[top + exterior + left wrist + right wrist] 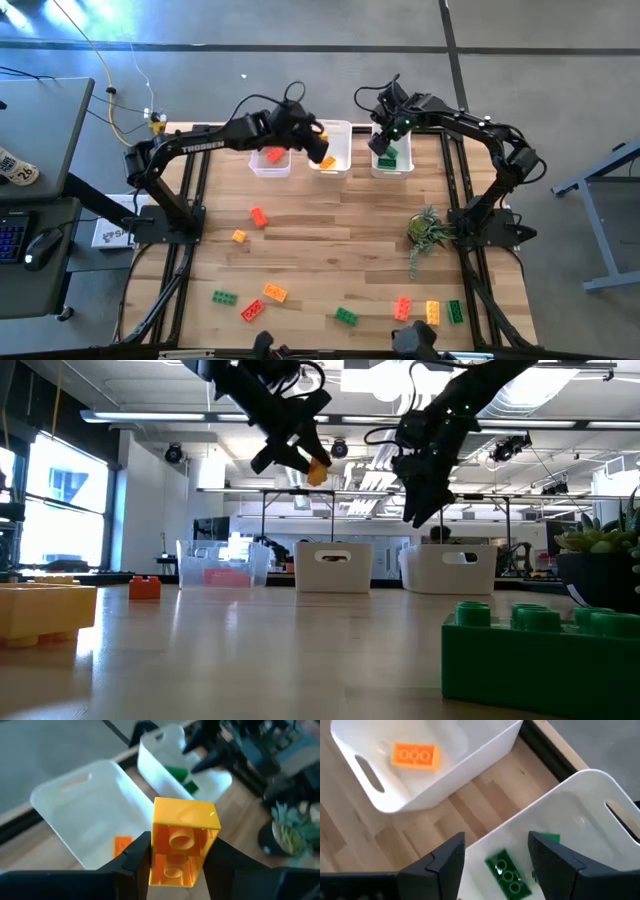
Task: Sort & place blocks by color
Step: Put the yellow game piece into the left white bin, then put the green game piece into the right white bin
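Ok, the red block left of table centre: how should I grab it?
Grip the red block across its two long sides, from straight above. It lies flat and diagonal, so turn the wrist to match; the orange block nearby sits apart. The left end effector is shut on a yellow block over the middle bin; the right end effector hangs open over the right bin.

My low view is backlit — bright ceiling lights [300,415] and a glaring window [65,495] silhouette my arms. The near green brick [540,650] blurs; my left wrist view smears toward its far side.
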Controlling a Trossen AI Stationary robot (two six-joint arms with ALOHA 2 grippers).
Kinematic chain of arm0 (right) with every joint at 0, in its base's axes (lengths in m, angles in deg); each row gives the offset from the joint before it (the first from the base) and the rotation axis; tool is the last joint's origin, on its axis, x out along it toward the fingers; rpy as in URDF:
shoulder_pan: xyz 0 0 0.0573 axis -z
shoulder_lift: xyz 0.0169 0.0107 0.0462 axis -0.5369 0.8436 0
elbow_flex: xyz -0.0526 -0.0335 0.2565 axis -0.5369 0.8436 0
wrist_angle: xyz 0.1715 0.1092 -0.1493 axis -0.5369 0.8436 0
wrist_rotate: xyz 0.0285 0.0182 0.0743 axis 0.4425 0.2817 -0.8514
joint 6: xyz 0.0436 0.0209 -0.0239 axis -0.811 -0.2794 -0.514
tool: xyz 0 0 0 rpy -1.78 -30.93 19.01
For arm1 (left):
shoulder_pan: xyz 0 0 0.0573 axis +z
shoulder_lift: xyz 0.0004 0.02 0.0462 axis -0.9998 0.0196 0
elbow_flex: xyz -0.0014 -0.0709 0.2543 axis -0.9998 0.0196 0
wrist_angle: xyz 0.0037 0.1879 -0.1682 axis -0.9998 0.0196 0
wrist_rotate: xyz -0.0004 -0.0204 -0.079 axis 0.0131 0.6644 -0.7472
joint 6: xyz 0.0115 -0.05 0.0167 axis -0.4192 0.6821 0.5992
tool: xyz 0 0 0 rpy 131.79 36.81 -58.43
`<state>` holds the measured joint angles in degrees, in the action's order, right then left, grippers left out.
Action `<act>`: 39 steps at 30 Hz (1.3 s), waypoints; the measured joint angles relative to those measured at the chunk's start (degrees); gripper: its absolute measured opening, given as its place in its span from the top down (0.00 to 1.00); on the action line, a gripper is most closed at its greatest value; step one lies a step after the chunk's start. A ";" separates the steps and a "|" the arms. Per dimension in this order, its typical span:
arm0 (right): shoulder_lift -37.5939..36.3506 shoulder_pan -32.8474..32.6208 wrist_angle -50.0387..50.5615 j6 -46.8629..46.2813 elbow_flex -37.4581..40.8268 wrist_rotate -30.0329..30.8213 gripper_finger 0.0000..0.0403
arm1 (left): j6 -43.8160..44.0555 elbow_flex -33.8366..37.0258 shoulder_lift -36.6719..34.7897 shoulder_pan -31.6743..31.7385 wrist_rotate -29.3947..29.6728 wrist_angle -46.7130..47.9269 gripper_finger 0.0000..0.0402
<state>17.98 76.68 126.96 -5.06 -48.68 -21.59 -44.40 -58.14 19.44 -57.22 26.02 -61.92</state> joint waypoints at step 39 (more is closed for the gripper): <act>0.00 -16.99 1.64 -33.84 0.00 -3.22 0.49 | -7.50 0.11 14.21 9.43 -8.97 -5.72 0.46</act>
<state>17.98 59.69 128.59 -38.90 -48.68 -24.81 -51.90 -58.03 33.65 -47.79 17.05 -67.64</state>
